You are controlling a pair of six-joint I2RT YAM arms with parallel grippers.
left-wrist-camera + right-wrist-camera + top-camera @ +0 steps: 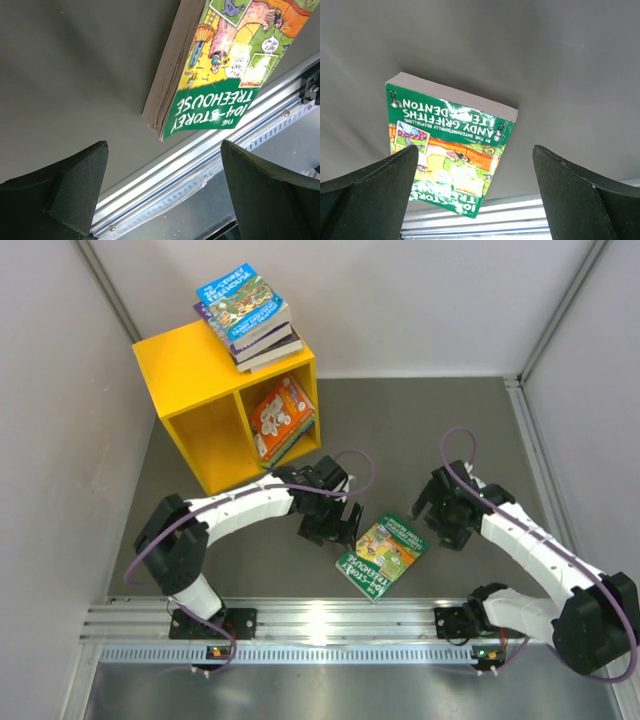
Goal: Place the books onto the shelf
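Observation:
A green-covered book (380, 556) lies flat on the grey table between my two arms; it also shows as the green book (225, 75) and the green book (450, 145) in the wrist views. My left gripper (335, 527) hovers just left of it, open and empty (165, 185). My right gripper (445, 528) hangs just right of it, also open and empty (475, 190). The yellow shelf (190, 375) stands at the back left. Several books (283, 420) lean in its right compartment. A stack of several books (247, 315) lies on its top. The left compartment looks empty.
An aluminium rail (330, 620) runs along the near edge, close to the green book's lower corner. White walls close in the left, back and right sides.

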